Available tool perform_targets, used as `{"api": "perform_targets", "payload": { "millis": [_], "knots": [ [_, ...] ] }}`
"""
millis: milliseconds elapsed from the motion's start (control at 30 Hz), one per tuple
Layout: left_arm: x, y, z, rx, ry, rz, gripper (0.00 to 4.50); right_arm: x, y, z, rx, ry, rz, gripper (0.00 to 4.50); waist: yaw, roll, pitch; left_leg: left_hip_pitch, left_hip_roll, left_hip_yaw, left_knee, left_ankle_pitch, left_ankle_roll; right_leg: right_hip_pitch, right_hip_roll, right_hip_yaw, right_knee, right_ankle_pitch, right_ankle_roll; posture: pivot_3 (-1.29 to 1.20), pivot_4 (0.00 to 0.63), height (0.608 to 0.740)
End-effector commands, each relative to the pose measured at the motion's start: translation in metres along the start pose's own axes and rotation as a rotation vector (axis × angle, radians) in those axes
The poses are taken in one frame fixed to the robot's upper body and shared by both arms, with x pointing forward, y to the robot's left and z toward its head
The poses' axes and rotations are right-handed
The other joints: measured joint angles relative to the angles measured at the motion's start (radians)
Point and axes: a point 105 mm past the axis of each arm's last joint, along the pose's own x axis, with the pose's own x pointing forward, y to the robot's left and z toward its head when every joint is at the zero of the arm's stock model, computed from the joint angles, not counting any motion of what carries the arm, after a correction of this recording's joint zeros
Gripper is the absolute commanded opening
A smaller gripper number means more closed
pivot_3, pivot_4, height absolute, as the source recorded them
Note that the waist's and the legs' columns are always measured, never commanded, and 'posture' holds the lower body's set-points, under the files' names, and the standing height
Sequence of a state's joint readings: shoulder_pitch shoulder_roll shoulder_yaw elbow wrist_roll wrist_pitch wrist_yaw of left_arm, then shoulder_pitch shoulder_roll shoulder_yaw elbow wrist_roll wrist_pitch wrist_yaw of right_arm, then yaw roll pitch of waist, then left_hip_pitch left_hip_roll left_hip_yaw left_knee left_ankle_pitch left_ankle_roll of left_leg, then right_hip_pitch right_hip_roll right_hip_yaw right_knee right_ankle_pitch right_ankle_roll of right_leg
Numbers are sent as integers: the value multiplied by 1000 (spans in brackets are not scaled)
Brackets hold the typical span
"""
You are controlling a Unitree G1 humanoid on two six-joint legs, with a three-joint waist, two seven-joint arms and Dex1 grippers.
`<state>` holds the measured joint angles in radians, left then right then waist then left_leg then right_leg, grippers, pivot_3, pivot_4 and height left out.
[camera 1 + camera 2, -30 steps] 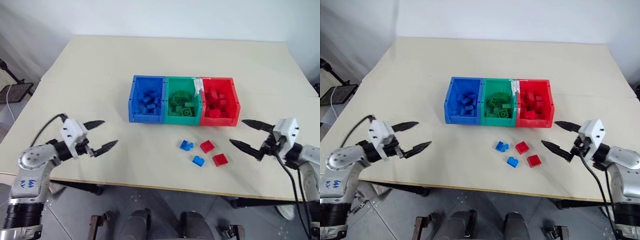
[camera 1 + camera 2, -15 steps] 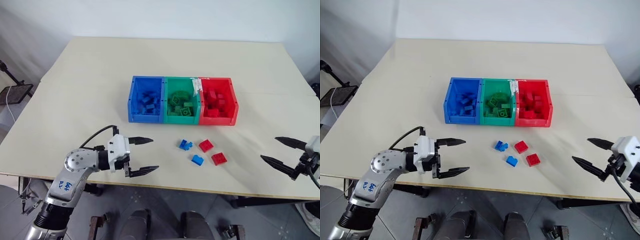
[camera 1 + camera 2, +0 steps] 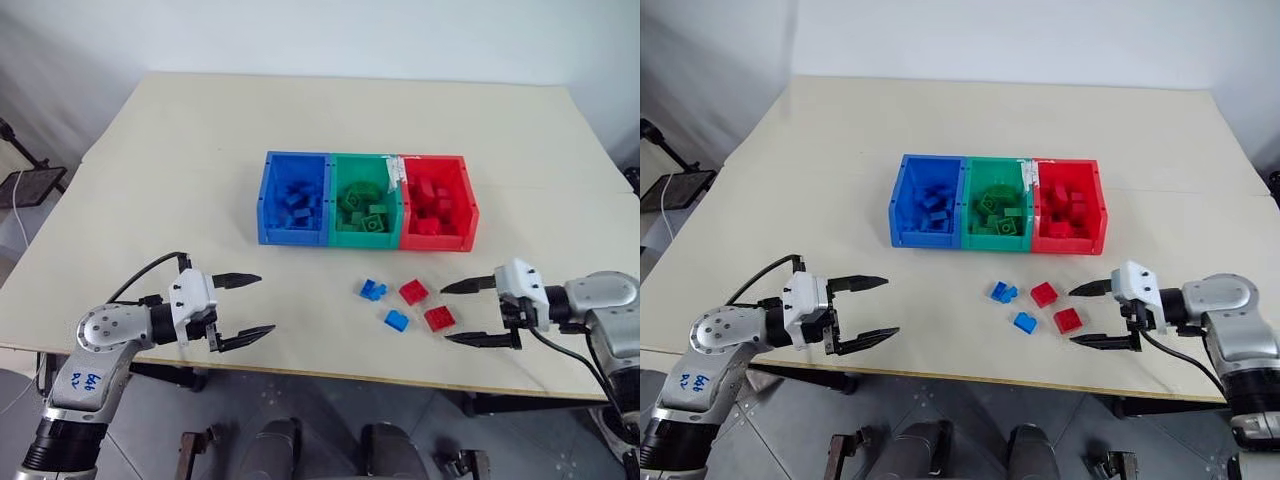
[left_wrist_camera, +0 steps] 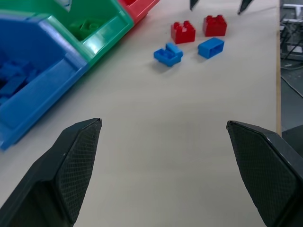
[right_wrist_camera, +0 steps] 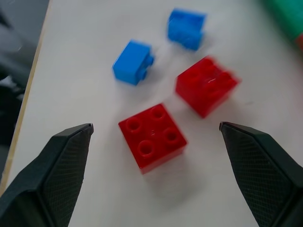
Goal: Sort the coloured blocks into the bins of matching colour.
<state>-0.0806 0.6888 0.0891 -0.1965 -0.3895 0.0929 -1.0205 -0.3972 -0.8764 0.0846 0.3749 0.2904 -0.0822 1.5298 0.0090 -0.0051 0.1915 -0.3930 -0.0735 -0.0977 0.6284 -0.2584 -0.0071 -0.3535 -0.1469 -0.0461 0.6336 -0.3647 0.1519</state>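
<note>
Black right gripper (image 3: pixel 1105 314) low over table (image 3: pixel 180 160), jaws wide apart, empty, pointing at nearest red block (image 5: pixel 152 137). Close to that block, not touching. Second red block (image 3: pixel 413 291) just beyond, toward bins.

Two blue blocks further along: one lying flat (image 3: pixel 397 320) near table front edge, other (image 3: pixel 372 290) next to second red. All four loose in small cluster, apart from each other, just in front of bins.

Left gripper (image 3: pixel 242 309) well off to other side, jaws also spread, nothing between them. Aimed across bare table toward cluster, well apart from it.

Bins joined in row at table centre: blue bin (image 3: pixel 268 200), green bin (image 3: pixel 364 166), red bin (image 3: pixel 470 205). Each already holding several blocks of own colour. No wrong colours spotted inside, though contents small and hard to count.

Progress: mostly done, judging by filled bins. Left: two red, two blue on table. No green block loose.

Current step, likely: right gripper lining up on nearest red block; grasp not yet made. Red bin close by, short carry. Blue pair probably better reached by left side.
</note>
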Motion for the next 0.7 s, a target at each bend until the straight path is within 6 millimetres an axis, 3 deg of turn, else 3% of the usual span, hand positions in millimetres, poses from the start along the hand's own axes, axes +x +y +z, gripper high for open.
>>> {"api": "perform_targets", "payload": {
  "millis": [33, 67, 300, 333, 467, 533, 700],
  "knots": [
    [-4, -2, 12, 51, -19, 6, 4500, 3, 7, -7, -5, 28, 109, 4098, -2, 0, 0, 0, 0, 0, 0, 0, 0, 0, 0, 0, 0, 0, 0, 0, 150, 740],
    [-5, -3, 12, 51, -19, 7, 4500, 5, 6, -7, -8, 23, 110, 3961, -4, 0, 0, 0, 0, 0, 0, 0, -1, 0, 0, 0, 0, 0, 0, 0, 150, 740],
    [-6, -9, 13, 31, -26, 11, 4500, 6, -1, 0, 2, -52, 61, 1618, -8, 0, 0, 0, 1, 0, 0, -1, -1, 0, 1, -1, 0, 0, 0, 0, 150, 740],
    [-5, -9, 13, 21, -32, 9, 4500, 4, 0, 2, 4, -63, 56, 1444, -8, 0, 0, 0, 1, 0, 0, -1, -1, 0, 0, -1, 0, 0, 0, 0, 150, 740],
    [-2, -10, 20, -42, -71, 9, 4500, -7, -14, 36, 62, -203, -62, 1461, -7, 1, 1, 0, 1, -1, 0, -1, -1, 0, 0, -1, 0, 0, 0, 0, 150, 740],
    [-1, -5, 22, -31, -79, 42, 4500, -15, -31, 59, 73, -287, -161, 1461, -9, 2, 1, 0, 1, 0, 1, -1, -1, 0, 0, -1, 0, 0, 0, 0, 150, 740],
    [4, 1, 31, -46, -128, 79, 4500, -20, -72, 93, 123, -379, -328, 1461, -11, 2, 1, 0, 2, 0, 0, -1, -2, -1, 1, 0, 0, 0, -1, 0, 150, 740]
  ]
}}
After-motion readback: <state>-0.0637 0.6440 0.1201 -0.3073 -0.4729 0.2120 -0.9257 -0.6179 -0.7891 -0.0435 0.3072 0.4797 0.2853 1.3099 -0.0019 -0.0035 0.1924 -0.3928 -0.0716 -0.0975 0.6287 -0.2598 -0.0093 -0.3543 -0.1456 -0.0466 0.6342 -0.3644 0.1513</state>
